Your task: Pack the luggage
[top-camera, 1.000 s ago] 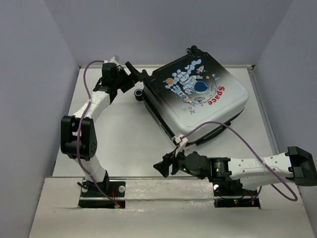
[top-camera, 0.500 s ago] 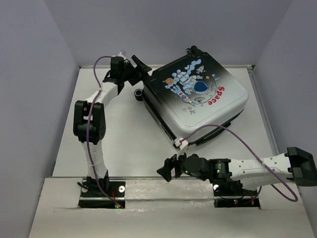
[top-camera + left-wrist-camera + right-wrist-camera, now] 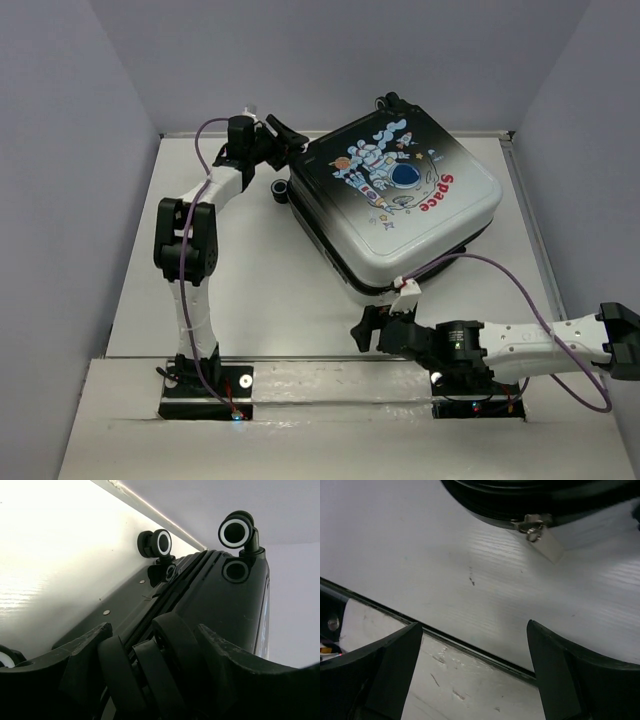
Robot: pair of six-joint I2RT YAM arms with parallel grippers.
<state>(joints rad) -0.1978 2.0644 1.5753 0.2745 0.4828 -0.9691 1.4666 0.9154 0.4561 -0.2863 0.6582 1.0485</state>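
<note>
The luggage [image 3: 400,195] lies closed and flat on the table, astronaut and red "Space" print up. My left gripper [image 3: 287,135] is at its far left corner. In the left wrist view the gripper [image 3: 155,652] is closed on a black double wheel [image 3: 172,645] of the luggage [image 3: 225,605]. My right gripper [image 3: 366,330] is open and empty by the near table edge, just in front of the luggage's near corner. In the right wrist view this gripper [image 3: 472,650] faces the luggage's lower rim [image 3: 520,495] and a silver zipper pull [image 3: 542,537].
Another wheel [image 3: 279,189] sticks out on the luggage's left side, and two white-rimmed wheels [image 3: 235,530] show in the left wrist view. Grey walls close in the table [image 3: 250,280] at the back and sides. A raised strip [image 3: 445,680] runs along the near edge.
My left gripper has moved right onto the luggage's corner wheel. My right gripper has moved to the right along the near edge, closer to the luggage's near corner.
</note>
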